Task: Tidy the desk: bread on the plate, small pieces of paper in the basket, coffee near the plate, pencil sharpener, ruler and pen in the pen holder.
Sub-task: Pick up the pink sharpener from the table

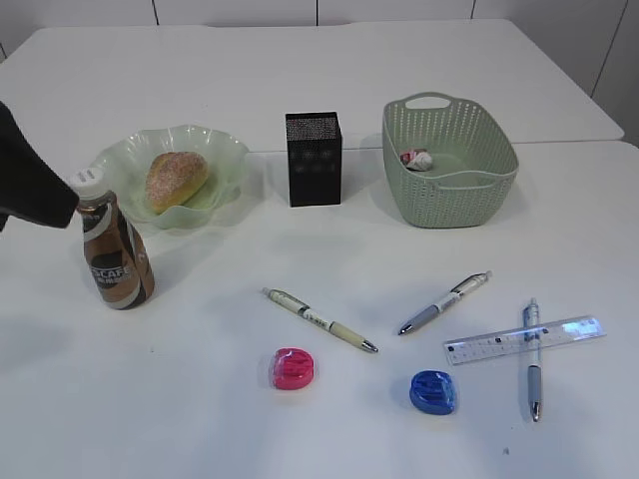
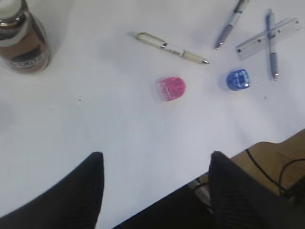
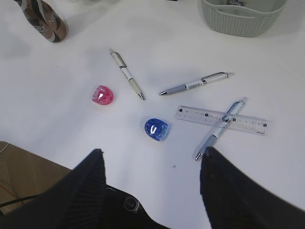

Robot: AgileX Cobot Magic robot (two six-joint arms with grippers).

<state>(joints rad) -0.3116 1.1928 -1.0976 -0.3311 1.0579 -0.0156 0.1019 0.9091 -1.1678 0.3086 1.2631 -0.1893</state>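
Observation:
The bread (image 1: 177,178) lies in the wavy green plate (image 1: 225,150), and the coffee (image 1: 115,254) stands just in front of it. A crumpled piece of paper (image 1: 416,159) sits in the basket (image 1: 454,195), right of the black pen holder (image 1: 314,158). On the desk lie a cream pen (image 1: 319,320), a grey pen (image 1: 445,301), and a blue pen (image 1: 532,357) crossing the ruler (image 1: 489,346). There is a pink pencil sharpener (image 1: 294,368) and a blue one (image 1: 433,391). My left gripper (image 2: 157,157) and right gripper (image 3: 152,151) hang open and empty above the desk's front edge.
A dark part of my left arm (image 1: 30,180) reaches in at the left edge, beside the bottle's cap. A second white table (image 1: 300,70) adjoins the back. Floor and cables show beyond the desk's front edge (image 2: 267,157).

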